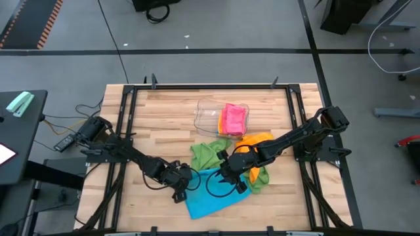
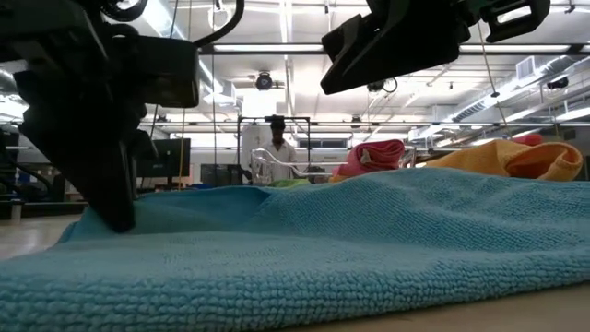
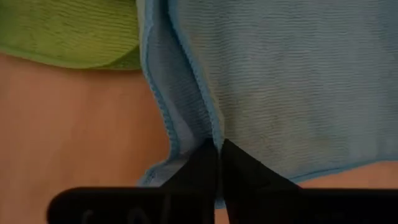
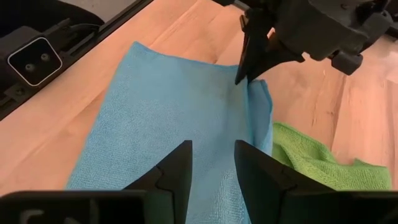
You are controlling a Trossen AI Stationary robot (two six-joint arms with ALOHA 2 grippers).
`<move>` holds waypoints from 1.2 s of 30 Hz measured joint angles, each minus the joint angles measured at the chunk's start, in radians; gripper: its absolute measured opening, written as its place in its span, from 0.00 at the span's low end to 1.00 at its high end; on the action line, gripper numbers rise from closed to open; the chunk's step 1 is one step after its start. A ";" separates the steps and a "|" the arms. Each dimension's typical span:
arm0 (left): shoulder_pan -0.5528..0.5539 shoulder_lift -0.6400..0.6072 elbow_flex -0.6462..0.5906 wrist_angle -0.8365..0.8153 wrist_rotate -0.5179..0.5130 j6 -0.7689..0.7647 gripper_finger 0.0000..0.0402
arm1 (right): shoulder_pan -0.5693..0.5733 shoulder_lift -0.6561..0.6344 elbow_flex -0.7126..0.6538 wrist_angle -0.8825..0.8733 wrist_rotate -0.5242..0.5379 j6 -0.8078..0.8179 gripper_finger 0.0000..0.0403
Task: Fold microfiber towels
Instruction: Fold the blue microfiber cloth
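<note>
**High view: towel stock, folding barely begun**

Item 1, blue towel (image 1: 209, 196): spread on the near middle of the counter (image 1: 164, 118), one fold of its left edge raised into a ridge. Not yet folded in half, by the look of it.

Item 2, green towel (image 1: 209, 155): crumpled just beyond the blue one, unfolded.

Item 3, orange towel (image 1: 257, 141): bunched to the right of the green, with another scrap of green showing near it, unfolded.

Item 4, pink towel (image 1: 233, 118): lying in the clear tray (image 1: 209, 113) toward the far side; whether neatly folded cannot be told.

Judgement: at most one piece finished, three outstanding.

Left claw (image 3: 217, 151): arm reaching in low from the left side, tips pressed together, pinching the doubled hem of the blue towel at its left edge.

Right claw (image 4: 211, 163): arm stretched in from the right, hovering above the blue towel's middle, fingers parted a little, nothing between them.
</note>
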 joint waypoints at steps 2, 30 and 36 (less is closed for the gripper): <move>0.004 -0.002 0.000 0.000 0.026 0.000 0.02 | 0.000 0.000 0.000 0.000 0.000 0.001 0.32; 0.010 -0.013 0.081 -0.118 0.013 0.000 0.24 | 0.002 0.000 0.000 0.007 0.000 0.011 0.32; 0.010 -0.013 0.081 -0.130 0.006 0.001 0.23 | 0.002 0.000 0.000 0.009 0.000 0.011 0.32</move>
